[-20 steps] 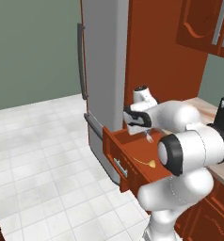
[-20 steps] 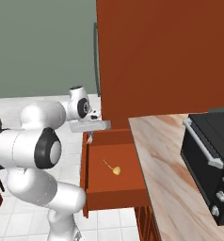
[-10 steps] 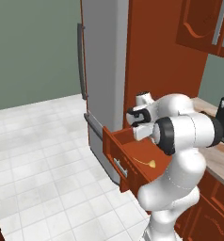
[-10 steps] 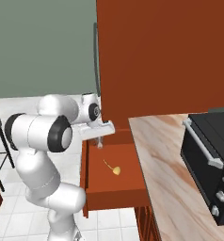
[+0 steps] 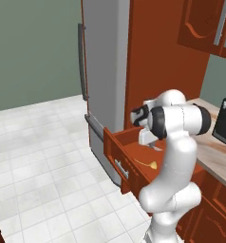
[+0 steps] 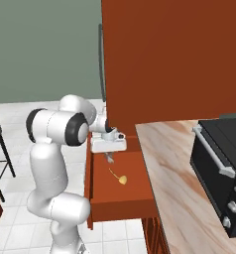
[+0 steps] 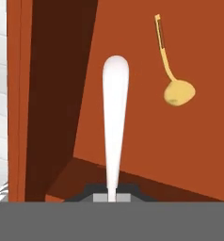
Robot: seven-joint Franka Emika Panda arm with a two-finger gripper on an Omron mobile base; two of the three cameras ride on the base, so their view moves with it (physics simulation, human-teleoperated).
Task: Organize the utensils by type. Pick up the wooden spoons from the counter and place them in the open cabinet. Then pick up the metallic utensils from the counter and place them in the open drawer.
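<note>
My gripper [image 7: 112, 195] is shut on the metallic utensil [image 7: 115, 117], a thin pale silvery piece that points away from the hand. It hangs over the open drawer [image 7: 147, 141], whose reddish-brown floor lies below it. A small yellow metallic ladle [image 7: 177, 92] lies on the drawer floor, to the right of the utensil and apart from it. From the base, the gripper [image 6: 109, 151] sits above the back end of the drawer [image 6: 120, 198], with the ladle [image 6: 121, 178] further forward. In the left base view the gripper [image 5: 145, 137] hovers over the drawer [image 5: 116, 154] and the ladle [image 5: 150, 164].
The pinkish marble counter [image 6: 174, 188] runs to the right of the drawer, with a black oven [image 6: 221, 163] on it. A tall grey fridge [image 5: 103, 71] stands beyond the drawer. Reddish-brown upper cabinets [image 5: 212, 23] hang above. White tiled floor [image 5: 39, 142] lies to the left.
The arm has folded in over the drawer and the gripper has come down and forward with the metallic utensil still in it. The yellow ladle has not moved.
</note>
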